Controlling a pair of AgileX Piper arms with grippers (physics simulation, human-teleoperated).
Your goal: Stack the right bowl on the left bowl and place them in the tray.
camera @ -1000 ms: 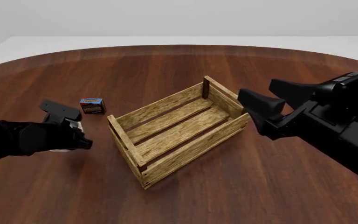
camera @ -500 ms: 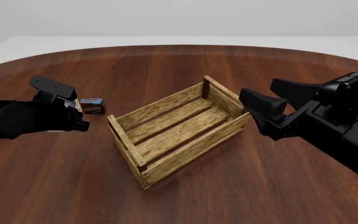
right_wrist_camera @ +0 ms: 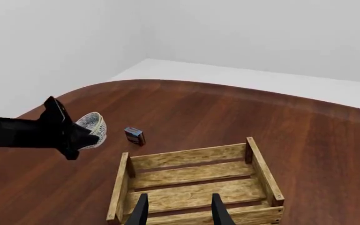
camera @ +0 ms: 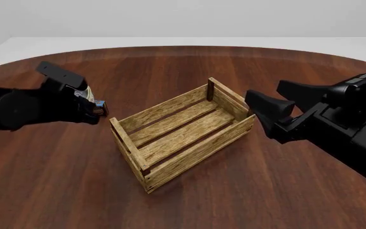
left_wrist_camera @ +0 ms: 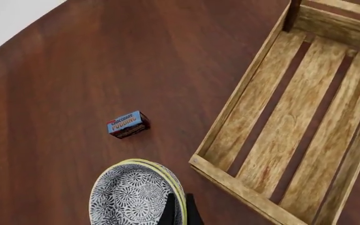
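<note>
Two black-and-white patterned bowls [left_wrist_camera: 133,197] sit nested one inside the other, their pale rims doubled. My left gripper [left_wrist_camera: 180,212] is shut on their rim and holds them above the table, left of the tray. The front view shows that gripper [camera: 93,110] with only a sliver of the bowls [camera: 85,93] visible; the right wrist view shows the bowls [right_wrist_camera: 93,125] lifted. The tray [camera: 192,149] is a slatted wooden crate, empty, at the table's middle [left_wrist_camera: 237,96] [right_wrist_camera: 192,156]. My right gripper [camera: 263,90] hovers open over the tray's right end [right_wrist_camera: 178,207].
A small red-and-blue box [left_wrist_camera: 128,124] lies on the table between the bowls and the tray's far left corner, partly hidden behind the left gripper in the front view [camera: 100,106], also seen in the right wrist view [right_wrist_camera: 134,136]. The round brown table's far edge meets a white floor.
My left gripper has risen and moved farther from me and slightly right, carrying the bowls up off the table. The right arm has stayed still.
</note>
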